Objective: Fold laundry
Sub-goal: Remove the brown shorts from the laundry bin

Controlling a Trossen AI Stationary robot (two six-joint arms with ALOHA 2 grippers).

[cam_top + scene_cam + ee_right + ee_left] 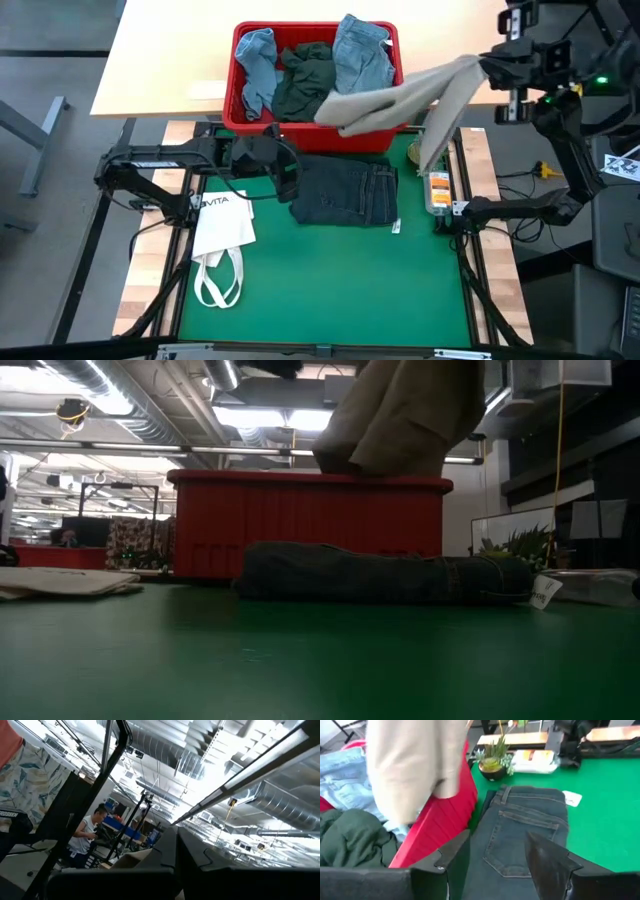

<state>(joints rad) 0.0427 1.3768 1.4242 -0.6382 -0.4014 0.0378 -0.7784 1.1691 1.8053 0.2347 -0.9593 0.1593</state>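
Note:
A beige piece (400,98) of laundry is raised at the far right, with my right gripper (488,68) shut on it. Below it stands the red basket (230,100), holding light blue pieces (360,50) and a dark green piece (305,80). Folded dark jeans (345,192) lie flat on the green mat. My left gripper (285,172) hovers open over the jeans' left edge, its fingers (455,862) apart and touching nothing. My right gripper holds one end of the beige piece (475,72), high above the table's far right corner. One length stretches down-left toward the basket's near right corner (345,115), and another (437,140) hangs toward the mat's right edge. Whether the cloth touches the basket's rim cannot be told.
A white tote bag (222,225) with loop handles lies on the mat's left side. A small potted plant (412,150) and a packet with an orange label (437,190) sit at the mat's right edge. A wooden table (160,60) stands behind the basket.

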